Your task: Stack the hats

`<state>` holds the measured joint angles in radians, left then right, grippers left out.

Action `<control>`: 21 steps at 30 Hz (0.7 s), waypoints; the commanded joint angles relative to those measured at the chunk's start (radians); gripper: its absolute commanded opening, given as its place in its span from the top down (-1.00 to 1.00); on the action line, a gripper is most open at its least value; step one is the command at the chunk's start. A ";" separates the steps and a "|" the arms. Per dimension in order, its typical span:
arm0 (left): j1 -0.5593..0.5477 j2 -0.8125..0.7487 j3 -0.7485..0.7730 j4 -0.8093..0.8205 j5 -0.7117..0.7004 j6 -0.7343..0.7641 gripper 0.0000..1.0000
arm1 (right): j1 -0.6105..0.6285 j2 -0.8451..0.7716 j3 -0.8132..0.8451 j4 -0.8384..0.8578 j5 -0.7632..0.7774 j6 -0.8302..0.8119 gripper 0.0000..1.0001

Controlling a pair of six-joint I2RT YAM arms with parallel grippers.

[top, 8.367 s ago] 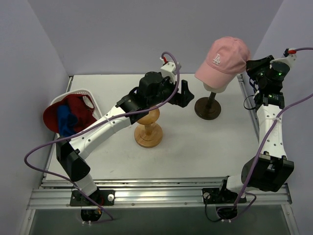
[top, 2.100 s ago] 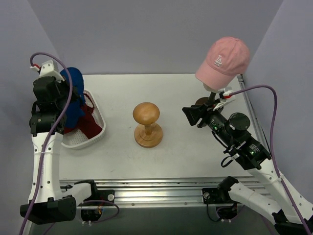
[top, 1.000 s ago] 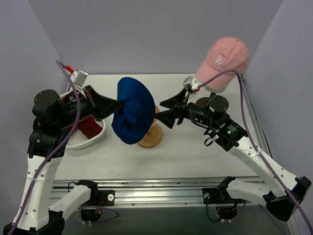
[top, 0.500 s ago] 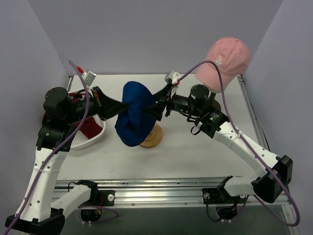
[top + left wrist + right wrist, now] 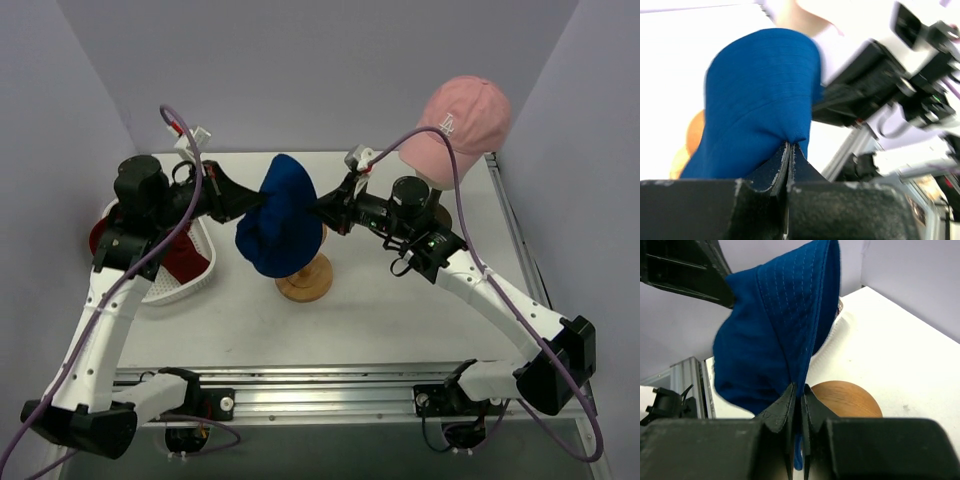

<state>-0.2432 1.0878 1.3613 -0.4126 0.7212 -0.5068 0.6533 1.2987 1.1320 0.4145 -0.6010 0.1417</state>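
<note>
A blue bucket hat [image 5: 280, 222] hangs in the air between both arms, just above the wooden mushroom-shaped stand [image 5: 306, 281]. My left gripper [image 5: 262, 203] is shut on its left brim, and my right gripper [image 5: 318, 207] is shut on its right brim. In the left wrist view the blue hat [image 5: 760, 100] is pinched at the left gripper's [image 5: 790, 146] tips. In the right wrist view the blue hat [image 5: 775, 330] runs down between the right gripper's [image 5: 800, 388] fingers, with the stand's top [image 5: 850, 399] just behind. A pink cap [image 5: 460, 113] sits high at the back right. A red hat [image 5: 186, 256] lies in the basket.
The white mesh basket [image 5: 170, 291] stands at the left edge, below the left arm. The right arm crosses in front of the support under the pink cap. Purple walls close in the back and both sides. The metal rail [image 5: 330, 385] runs along the near edge.
My right gripper has closed on the blue hat's brim. The hat, held by both grippers, has come out of the basket and right, to hang over the wooden stand.
</note>
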 commanded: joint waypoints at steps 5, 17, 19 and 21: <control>-0.051 0.180 0.096 0.028 -0.166 0.017 0.95 | -0.040 0.011 0.000 -0.003 0.190 0.079 1.00; -0.122 0.385 0.211 0.012 -0.241 0.068 0.95 | -0.116 -0.036 -0.242 0.081 0.299 0.209 1.00; -0.137 0.406 0.216 0.018 -0.250 0.070 0.94 | -0.116 -0.038 -0.271 0.089 0.300 0.220 1.00; -0.145 0.414 0.207 0.032 -0.243 0.067 0.86 | -0.112 -0.052 -0.307 0.131 0.299 0.245 1.00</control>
<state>-0.3882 1.5066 1.5043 -0.4335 0.5053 -0.4606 0.5484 1.3010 0.8570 0.4679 -0.3317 0.3496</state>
